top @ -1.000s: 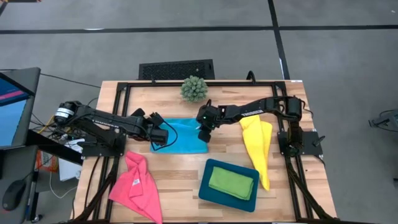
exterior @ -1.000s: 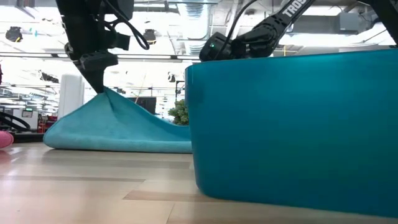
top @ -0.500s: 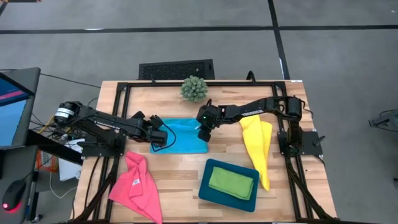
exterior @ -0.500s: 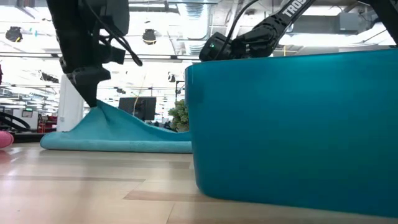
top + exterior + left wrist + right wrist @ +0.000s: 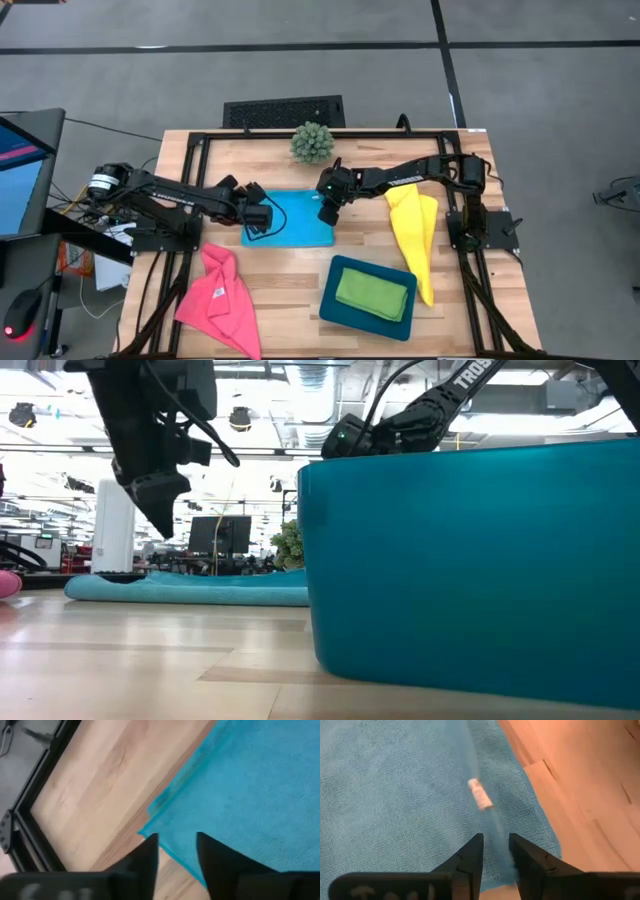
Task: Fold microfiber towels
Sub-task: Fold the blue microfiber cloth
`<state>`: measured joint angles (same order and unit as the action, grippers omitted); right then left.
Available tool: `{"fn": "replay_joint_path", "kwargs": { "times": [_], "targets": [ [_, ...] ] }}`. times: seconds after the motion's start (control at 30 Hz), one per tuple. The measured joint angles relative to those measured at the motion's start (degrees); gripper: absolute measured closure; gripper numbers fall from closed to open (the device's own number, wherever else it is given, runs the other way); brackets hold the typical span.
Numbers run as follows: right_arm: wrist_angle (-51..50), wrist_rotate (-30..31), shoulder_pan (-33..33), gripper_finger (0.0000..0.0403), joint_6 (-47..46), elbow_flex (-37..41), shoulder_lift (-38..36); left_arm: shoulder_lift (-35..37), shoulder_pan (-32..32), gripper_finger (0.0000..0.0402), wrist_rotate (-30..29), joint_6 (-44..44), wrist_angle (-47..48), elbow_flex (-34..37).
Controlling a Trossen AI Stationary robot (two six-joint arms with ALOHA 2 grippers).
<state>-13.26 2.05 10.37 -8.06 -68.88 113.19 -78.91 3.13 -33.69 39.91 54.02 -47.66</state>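
one towel is done already: nearest you, the lime green towel (image 5: 373,293) sits folded in the dark teal tray (image 5: 335,310), with the hot pink towel (image 5: 220,297) crumpled at the table's (image 5: 290,280) near left corner and the yellow towel (image 5: 414,235) lying in a long rumpled strip at the right, both unfolded.

behind those, look at the sky blue towel (image 5: 293,219) at mid-table. half a second ago the left pincer (image 5: 176,851) had its left edge pinched up into a tent; now that peak is gone and the cloth lies flat, a low band in the low view. the left pincer's fingers stand narrowly apart with nothing between them, hanging just above the towel's left corner. you can read that as a release: this fold of the blue towel looks laid down.

the right pincer (image 5: 495,851) hovers over the towel's far right part, fingers a narrow gap apart. whether they nip a ridge of cloth or only stand over it, you cannot tell.

the blue towel is now a flat rectangle, its long axis running left to right across the table, edges roughly square with the table's. it probably needs another fold before it joins the green one.

farthest back stands the spiky green ball plant (image 5: 312,143).
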Motion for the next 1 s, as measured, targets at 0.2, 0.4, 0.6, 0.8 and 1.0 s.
{"fn": "replay_joint_path", "kwargs": {
  "times": [0.2, 0.4, 0.6, 0.8, 1.0],
  "targets": [
    [-0.51, 0.1, 0.68, 0.0284, -0.72, 0.0, 0.0, 0.0, -2.42, 0.0203, -1.55, 0.4, 0.08, 0.0],
    [-3.92, 1.11, 2.38, 0.0284, -1.05, 0.01, -0.67, 0.02, -2.94, 0.0192, -1.33, -0.9, -0.97, -0.54],
    [-5.27, 2.19, 3.78, 0.0284, -1.05, 0.05, -2.27, 0.04, -0.85, 0.0202, -1.66, -1.61, -0.83, -2.24],
    [-9.27, 6.13, 4.24, 0.0284, -0.59, -0.12, -6.73, 0.54, 2.51, 0.0212, -2.84, -2.84, 2.89, -5.03],
    [-11.4, 2.32, -1.46, 0.0284, 3.03, 0.0, -12.14, 3.17, 11.49, 0.0221, -3.86, 0.3, 3.27, -5.37]
  ]
}}
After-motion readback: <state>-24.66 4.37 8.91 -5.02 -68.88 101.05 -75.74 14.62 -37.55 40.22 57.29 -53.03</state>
